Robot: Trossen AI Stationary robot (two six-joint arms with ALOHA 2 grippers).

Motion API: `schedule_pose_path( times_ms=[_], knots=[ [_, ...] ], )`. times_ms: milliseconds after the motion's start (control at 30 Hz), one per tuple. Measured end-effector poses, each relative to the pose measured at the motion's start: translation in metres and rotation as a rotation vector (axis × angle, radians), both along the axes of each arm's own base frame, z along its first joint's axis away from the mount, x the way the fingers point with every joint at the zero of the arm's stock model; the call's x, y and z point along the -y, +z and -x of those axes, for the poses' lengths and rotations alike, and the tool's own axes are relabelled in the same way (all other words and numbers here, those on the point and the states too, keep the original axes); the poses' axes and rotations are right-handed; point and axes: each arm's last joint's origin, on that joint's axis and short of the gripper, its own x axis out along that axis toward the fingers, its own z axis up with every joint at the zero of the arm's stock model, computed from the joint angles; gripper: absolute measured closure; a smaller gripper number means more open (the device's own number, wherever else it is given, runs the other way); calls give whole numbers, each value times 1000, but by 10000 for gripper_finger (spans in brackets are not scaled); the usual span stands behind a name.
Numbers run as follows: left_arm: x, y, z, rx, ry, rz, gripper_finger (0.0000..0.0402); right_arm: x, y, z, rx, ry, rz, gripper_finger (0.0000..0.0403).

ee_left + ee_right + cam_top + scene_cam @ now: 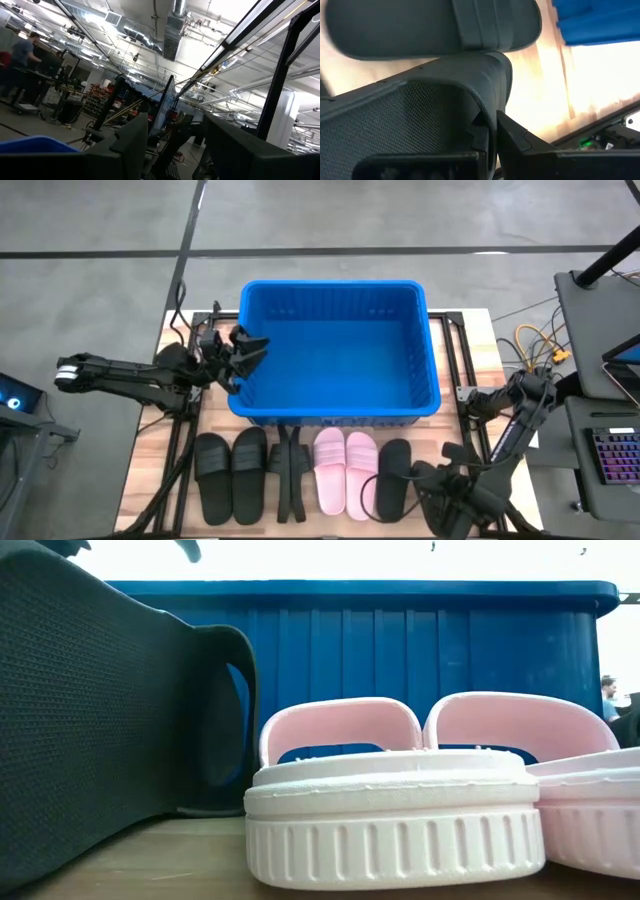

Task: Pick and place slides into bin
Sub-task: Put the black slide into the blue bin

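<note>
The blue bin stands mid-table and nothing shows inside it. The slides lie in a row before its near wall: two black ones on their soles, black ones standing on edge, two pink ones on their soles, and one black slide at the right end. My right gripper is to that slide's right, shut on another black slide. My left gripper hovers open and empty at the bin's left rim. Its spread fingers show in the left wrist view. My right gripper pinches this other black slide between its two fingers. The fingers point nearly straight down, to the right of the row. I cannot tell whether the slide is off the table.
The pink slides and the on-edge black slide fill the low view in front of the bin wall. A keyboard and cables lie off the table's right. People stand in the room beyond.
</note>
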Motion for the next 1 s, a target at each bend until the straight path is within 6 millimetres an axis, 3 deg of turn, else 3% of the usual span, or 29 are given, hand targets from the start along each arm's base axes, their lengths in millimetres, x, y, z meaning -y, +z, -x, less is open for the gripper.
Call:
schedule_pose_path(
  times_ms=[433, 1000],
  knots=[
    [0, -1, -2, -7, 0, 1, 226, -5, 59, -16, 161, -10, -141, 390],
    [0, -2, -3, -9, -2, 3, 226, 23, 130, -52, 488, 108, -79, 390]
  ],
)
